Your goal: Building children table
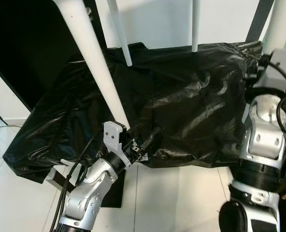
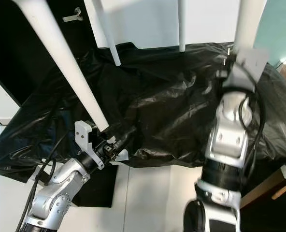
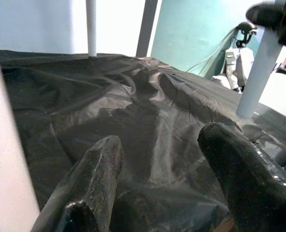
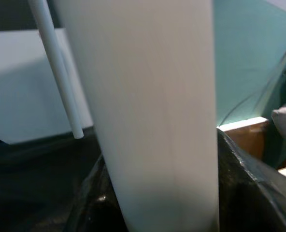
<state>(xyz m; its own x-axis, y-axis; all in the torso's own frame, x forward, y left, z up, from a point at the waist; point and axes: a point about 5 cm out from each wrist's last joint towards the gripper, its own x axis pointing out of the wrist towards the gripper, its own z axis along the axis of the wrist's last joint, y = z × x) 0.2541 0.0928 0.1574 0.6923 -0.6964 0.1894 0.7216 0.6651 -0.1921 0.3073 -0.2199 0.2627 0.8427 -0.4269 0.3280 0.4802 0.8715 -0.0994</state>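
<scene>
A black plastic sheet [image 1: 191, 106] covers a low surface from which several white table legs stick up. My left gripper [image 1: 150, 137] is open at the foot of the near left leg [image 1: 92, 53], just to that leg's right, with nothing between its fingers [image 3: 94, 169]. That leg shows at the edge of the left wrist view [image 3: 7, 169]. My right gripper [image 2: 232, 53] is raised at the far right leg [image 2: 249, 21]. In the right wrist view that leg [image 4: 152, 96] sits tight between the black fingers [image 4: 244, 183]. Two thinner legs [image 1: 120, 31] [image 1: 195, 24] rise at the back.
White floor tiles [image 1: 181, 198] lie in front of the sheet. A dark panel [image 1: 17, 48] stands at the back left. Cables [image 1: 61, 203] hang by my left arm. A wooden piece [image 2: 278, 186] lies at the lower right, and a teal wall [image 3: 201, 34] is behind.
</scene>
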